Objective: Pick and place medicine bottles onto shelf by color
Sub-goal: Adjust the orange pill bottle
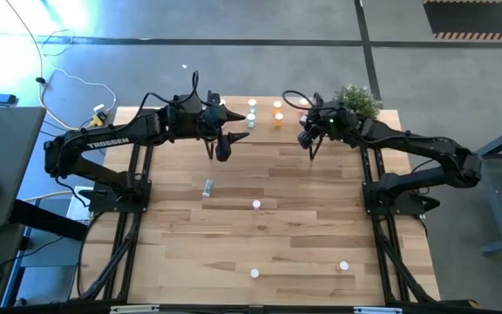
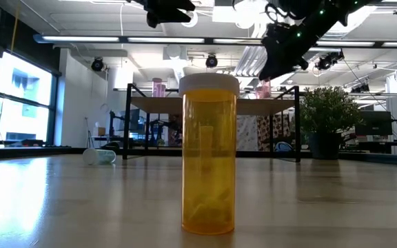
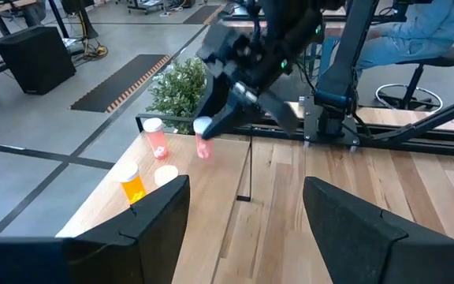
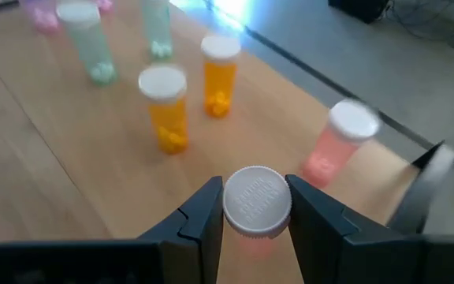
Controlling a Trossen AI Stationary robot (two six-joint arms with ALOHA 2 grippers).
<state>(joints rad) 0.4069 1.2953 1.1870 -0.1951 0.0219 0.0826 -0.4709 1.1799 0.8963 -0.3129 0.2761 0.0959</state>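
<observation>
My right gripper (image 4: 255,207) is shut on a pink medicine bottle (image 3: 205,147) with a white cap and holds it over the shelf (image 4: 61,166), a light-wood board on thin black legs (image 2: 212,105). Two orange bottles (image 4: 166,106), pale green ones (image 4: 93,47) and a pink one (image 4: 339,146) stand upright on the shelf. My left gripper (image 3: 247,193) hangs open by the shelf's left end (image 1: 223,146) and holds nothing. Another orange bottle (image 2: 209,155) stands on the table near its front edge. My right gripper pinches the pink bottle by its white cap (image 4: 257,201), one finger on each side. The fingers slant down from the table's right. The pink body hangs below the cap, about upright and clear of the shelf board.
One pale bottle lies on its side on the table (image 1: 207,186). Three more stand on the table (image 1: 256,205), (image 1: 254,273), (image 1: 344,266). A potted plant (image 1: 357,100) stands at the far right corner. A seated person (image 3: 416,35) is beyond the table.
</observation>
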